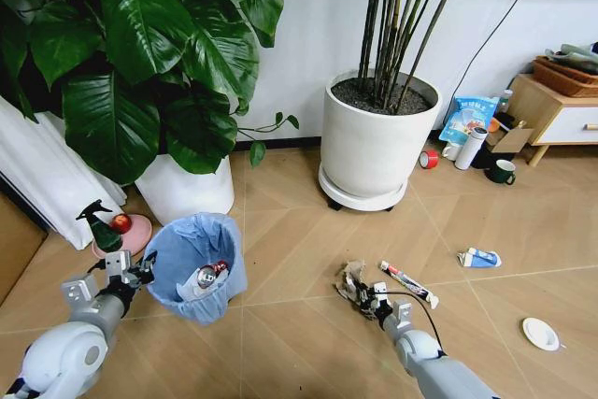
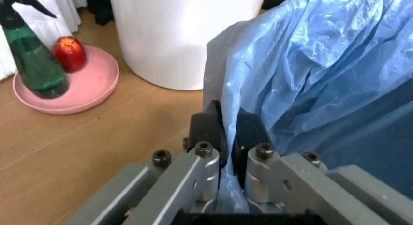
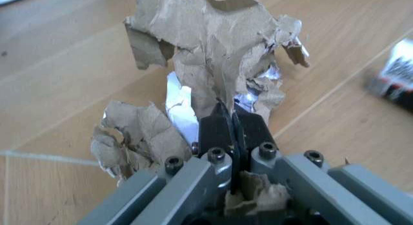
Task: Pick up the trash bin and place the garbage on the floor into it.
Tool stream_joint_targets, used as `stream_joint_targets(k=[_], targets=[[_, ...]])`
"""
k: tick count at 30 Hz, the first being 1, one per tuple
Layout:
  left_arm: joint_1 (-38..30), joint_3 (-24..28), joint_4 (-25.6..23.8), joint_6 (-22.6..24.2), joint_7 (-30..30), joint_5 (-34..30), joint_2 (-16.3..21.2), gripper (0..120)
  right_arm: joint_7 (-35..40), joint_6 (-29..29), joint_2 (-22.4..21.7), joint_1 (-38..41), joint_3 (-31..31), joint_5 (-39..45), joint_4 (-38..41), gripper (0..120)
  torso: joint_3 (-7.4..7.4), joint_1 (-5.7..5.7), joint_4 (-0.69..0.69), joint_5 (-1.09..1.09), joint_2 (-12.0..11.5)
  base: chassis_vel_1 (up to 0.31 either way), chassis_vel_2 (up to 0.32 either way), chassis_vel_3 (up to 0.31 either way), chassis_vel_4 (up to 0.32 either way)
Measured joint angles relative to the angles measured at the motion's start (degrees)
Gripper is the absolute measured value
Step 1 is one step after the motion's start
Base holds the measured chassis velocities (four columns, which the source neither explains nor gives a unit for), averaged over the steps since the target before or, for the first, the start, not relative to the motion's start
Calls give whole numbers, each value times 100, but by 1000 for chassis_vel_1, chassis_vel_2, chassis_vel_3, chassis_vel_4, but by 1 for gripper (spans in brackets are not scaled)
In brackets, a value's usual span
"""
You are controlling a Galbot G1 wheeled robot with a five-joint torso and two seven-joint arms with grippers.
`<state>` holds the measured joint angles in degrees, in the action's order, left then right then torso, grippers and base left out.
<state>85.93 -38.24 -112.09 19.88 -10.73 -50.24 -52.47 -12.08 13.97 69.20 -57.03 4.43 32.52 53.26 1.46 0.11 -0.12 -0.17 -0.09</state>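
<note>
Pinching the bag-lined rim of the trash bin (image 1: 196, 266) at its left side, my left gripper (image 2: 225, 133) is clamped on the light blue liner; the bin sits near left, before the white plant pot (image 1: 185, 192). My right gripper (image 3: 232, 126) is clenched on the crumpled brown wrapper (image 3: 213, 60) on the floor (image 1: 308, 231), right of the bin. It looks light, soft and tearable, so I'd grip a thick fold. The liner may slip.

Rounded white arms, grey metal claw (image 3: 232, 133) links, black fingertips (image 2: 206, 130), dark screws.
</note>
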Motion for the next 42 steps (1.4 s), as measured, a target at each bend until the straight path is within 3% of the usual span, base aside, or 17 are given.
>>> stream_joint_targets(k=[6, 8, 13, 15, 21, 24, 28, 33, 42], targets=[[10, 68, -4, -8, -10, -36, 71, 0, 5, -11, -299, -291, 181, 110, 632, 0, 1, 0, 0, 5, 0, 0, 0, 0, 0], [27, 205, 3, -39, -7, -99, 184, 0, -83, 49, -713, -599, 377, 223, 1486, 0, 0, 0, -1, -9, 0, 0, 0, 0, 0], [-26, 412, 28, -77, 7, -151, 363, 0, -303, 155, -1131, -928, 426, 448, 2586, 0, 0, 0, -2, 4, 1, 0, 0, 0, 0], [-110, 586, 35, -86, -2, -184, 403, 0, -664, 395, -1409, -884, 138, 707, 3297, 0, 0, 0, -4, -2, 1, 0, 0, 0, 0], [-178, 738, 75, -103, -9, -218, 470, 0, -1290, 769, -1542, 105, -966, 1359, 3528, 0, 0, 0, -1, -4, 1, 0, 0, 0, 0], [-274, 878, 113, -126, -4, -293, 567, 0, -1611, 900, -1319, 1268, -1948, 1743, 3265, 0, 1, 0, 1, -2, 0, 0, 0, 0, 0], [-314, 924, 171, -130, -8, -341, 612, 0, -1801, 916, -937, 2142, -2638, 1961, 2896, 0, 1, 0, 1, -3, 1, 0, 0, 0, 0], [-335, 946, 207, -130, 10, -349, 638, 0, -2004, 926, -290, 2609, -3275, 2058, 2433, 0, 1, 0, 1, -2, 0, 0, 0, 0, 0], [-405, 959, 247, -130, 48, -380, 651, 0, -2235, 951, 491, 2816, -3685, 2018, 1718, 0, 1, 0, 0, -2, 0, 0, 0, 0, 0]])
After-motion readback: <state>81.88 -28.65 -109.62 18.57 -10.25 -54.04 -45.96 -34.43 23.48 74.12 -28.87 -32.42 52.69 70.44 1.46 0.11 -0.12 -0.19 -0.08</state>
